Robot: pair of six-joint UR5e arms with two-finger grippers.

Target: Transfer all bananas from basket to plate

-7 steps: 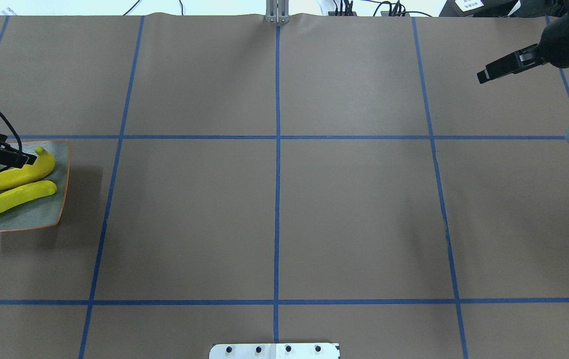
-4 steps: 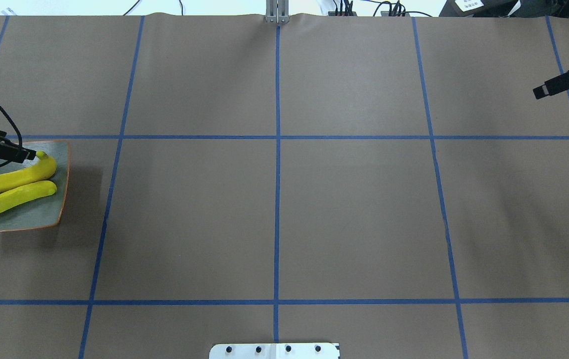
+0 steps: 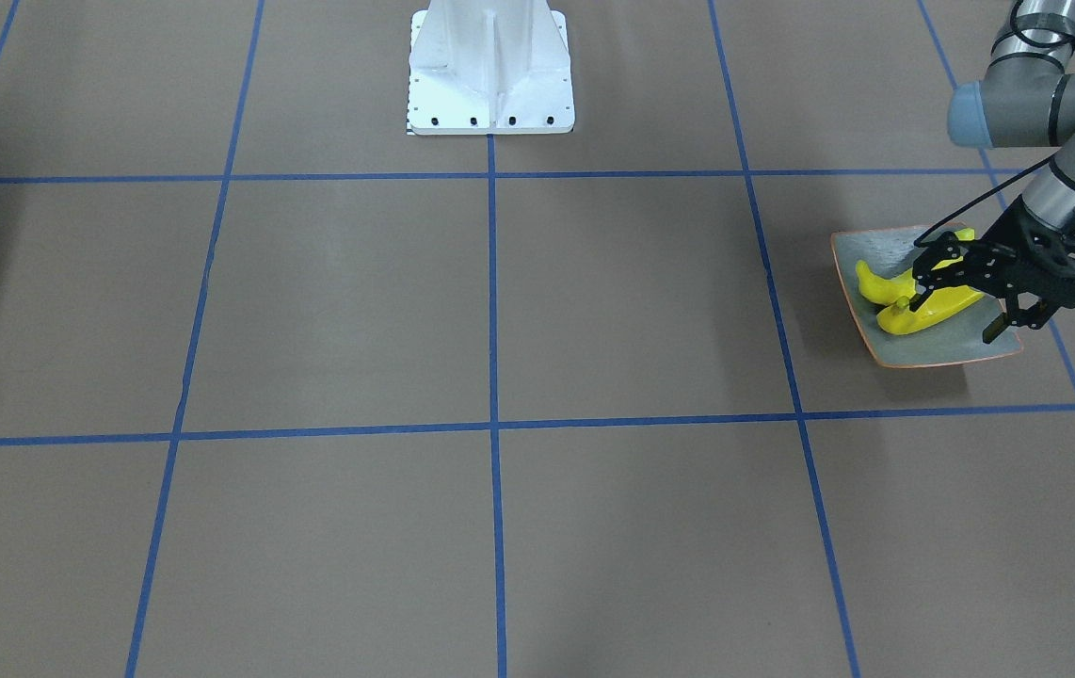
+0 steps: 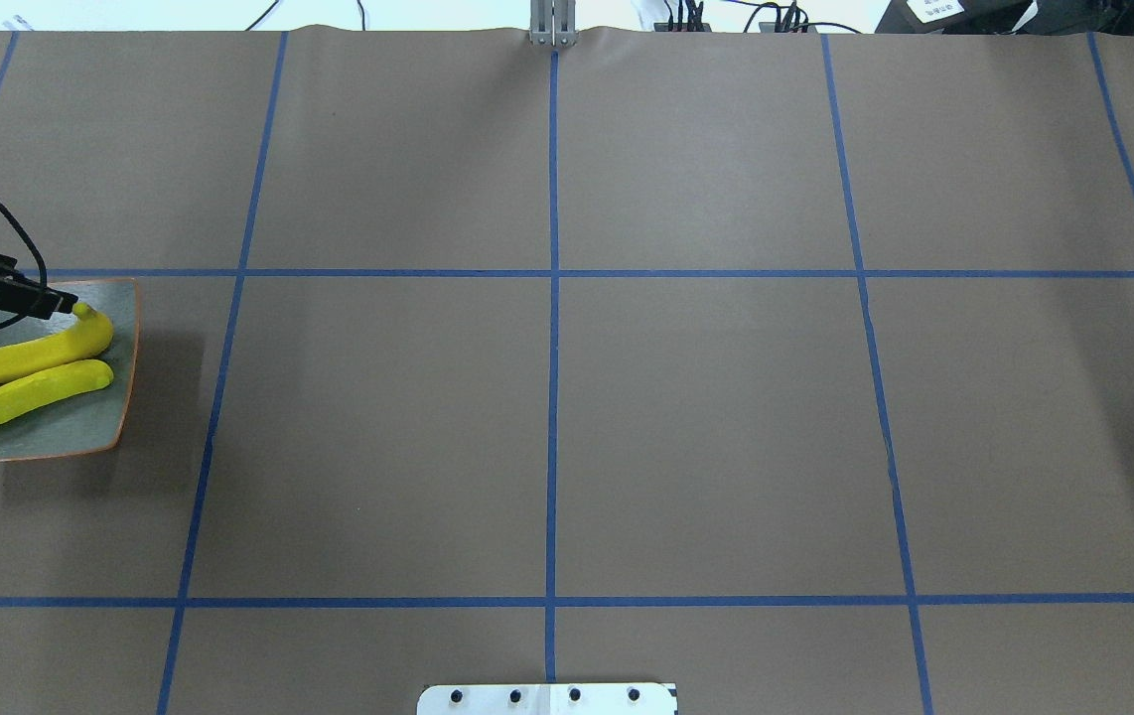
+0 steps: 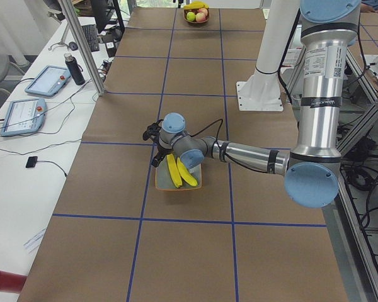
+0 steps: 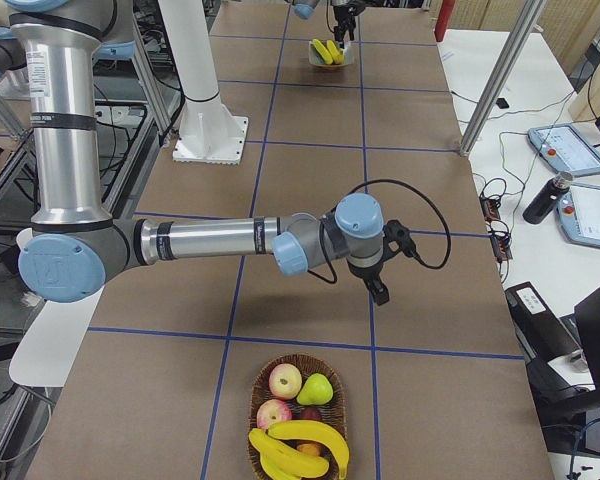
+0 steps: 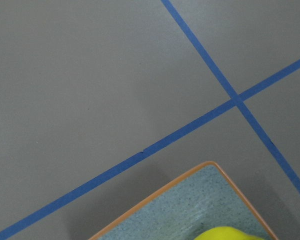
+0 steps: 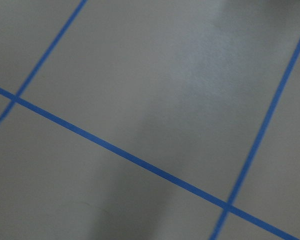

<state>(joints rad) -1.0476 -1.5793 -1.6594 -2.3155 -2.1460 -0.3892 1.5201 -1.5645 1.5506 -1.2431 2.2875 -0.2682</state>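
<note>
Two bananas (image 4: 31, 353) are lying side by side on the plate (image 4: 80, 422) — our left tool (image 3: 953, 317) is hovering over them released, its load apparently delivered. More are waiting in the basket (image 6: 251, 405) near our right tool (image 6: 379, 288); it is empty, but we cannot tell whether it is open or closed.

Brown table (image 4: 686, 427) gridded with blue tape (image 4: 553, 397)
The plate (image 4: 70, 427) sits near one end, a fruit basket (image 6: 300, 359) near the other, the white robot base (image 3: 490, 71) at one long edge

A brown table (image 4: 706, 437) crossed by blue tape lines (image 4: 553, 397), beside a white side desk (image 5: 19, 201) carrying two tablets (image 5: 47, 80).
</note>
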